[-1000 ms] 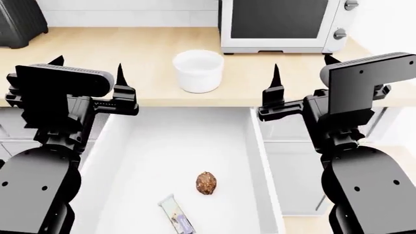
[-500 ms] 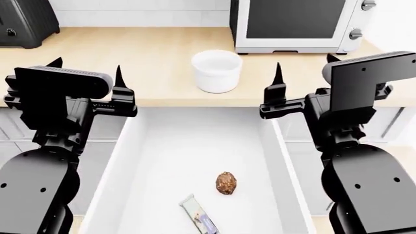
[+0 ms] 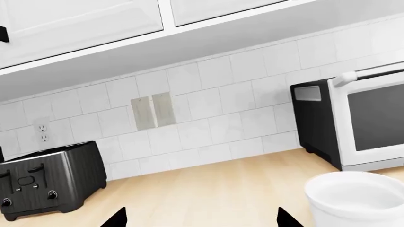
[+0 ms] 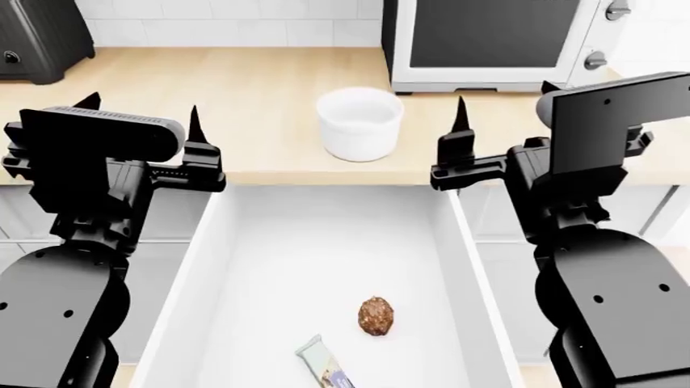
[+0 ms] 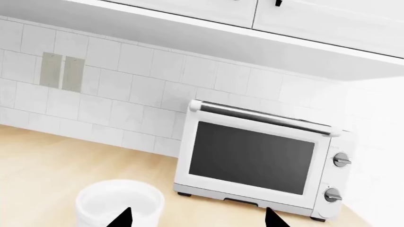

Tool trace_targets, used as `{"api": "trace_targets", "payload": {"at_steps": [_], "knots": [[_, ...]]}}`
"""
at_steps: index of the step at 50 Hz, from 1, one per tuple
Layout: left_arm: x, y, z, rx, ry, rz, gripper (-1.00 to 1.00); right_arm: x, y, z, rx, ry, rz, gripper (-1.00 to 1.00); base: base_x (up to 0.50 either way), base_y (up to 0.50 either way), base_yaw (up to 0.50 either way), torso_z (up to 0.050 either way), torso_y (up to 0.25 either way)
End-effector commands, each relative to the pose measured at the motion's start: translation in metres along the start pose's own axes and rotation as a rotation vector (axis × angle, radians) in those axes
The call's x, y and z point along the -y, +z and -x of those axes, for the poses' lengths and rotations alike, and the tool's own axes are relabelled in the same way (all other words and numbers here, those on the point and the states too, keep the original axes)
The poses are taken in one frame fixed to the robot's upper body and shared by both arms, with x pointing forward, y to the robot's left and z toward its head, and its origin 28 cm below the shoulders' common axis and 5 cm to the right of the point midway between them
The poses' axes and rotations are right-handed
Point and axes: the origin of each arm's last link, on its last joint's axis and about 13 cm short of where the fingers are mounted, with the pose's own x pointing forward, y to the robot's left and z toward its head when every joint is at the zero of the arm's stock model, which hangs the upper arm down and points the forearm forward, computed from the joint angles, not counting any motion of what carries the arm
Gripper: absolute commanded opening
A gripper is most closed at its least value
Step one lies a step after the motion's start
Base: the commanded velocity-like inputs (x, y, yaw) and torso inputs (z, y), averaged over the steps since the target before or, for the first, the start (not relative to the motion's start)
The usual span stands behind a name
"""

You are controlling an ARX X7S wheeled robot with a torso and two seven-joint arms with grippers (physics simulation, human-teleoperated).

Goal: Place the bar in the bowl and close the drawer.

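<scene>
Wooden and pale, the surface (image 4: pixel 248 89) carries a white toaster oven (image 4: pixel 490 40) at its back right and a black toaster (image 4: pixel 32 36) at its back left, and below its front edge the wide white drawer (image 4: pixel 216 267) stands pulled out. The left tool (image 4: pixel 140 113) and right tool (image 4: pixel 502 109) hang over that front edge on either side of the drawer, both spread wide and holding nothing. Between them the bowl (image 4: pixel 361 123) sits near the front edge, while a brown nut-like ball (image 4: pixel 376 315) lies on the drawer floor with the bar (image 4: pixel 326 369) just beside it, nearer the drawer's front.
</scene>
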Motion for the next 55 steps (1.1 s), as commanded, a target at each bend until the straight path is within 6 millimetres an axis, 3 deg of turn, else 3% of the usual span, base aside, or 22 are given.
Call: {"api": "trace_targets", "payload": {"at_steps": [1,47,55], "knots": [[0.0,-0.0007,-0.0004,-0.001,0.0,-0.003,1.0,-0.001,-0.0013,0.0,-0.002,0.006,-0.007,1.0,0.12,0.0,0.0,0.0,0.0],[0.001,-0.0023,-0.0014,-0.006,-0.007,-0.015,1.0,-0.0019,-0.0051,0.0023,-0.009,0.002,-0.008,1.0,0.11,0.05,0.0,0.0,0.0],[0.0006,-0.0036,-0.0012,-0.007,-0.005,-0.012,1.0,-0.0096,0.0013,-0.002,-0.08,0.059,0.017,1.0,0.0,0.0,0.0,0.0,0.0]]}}
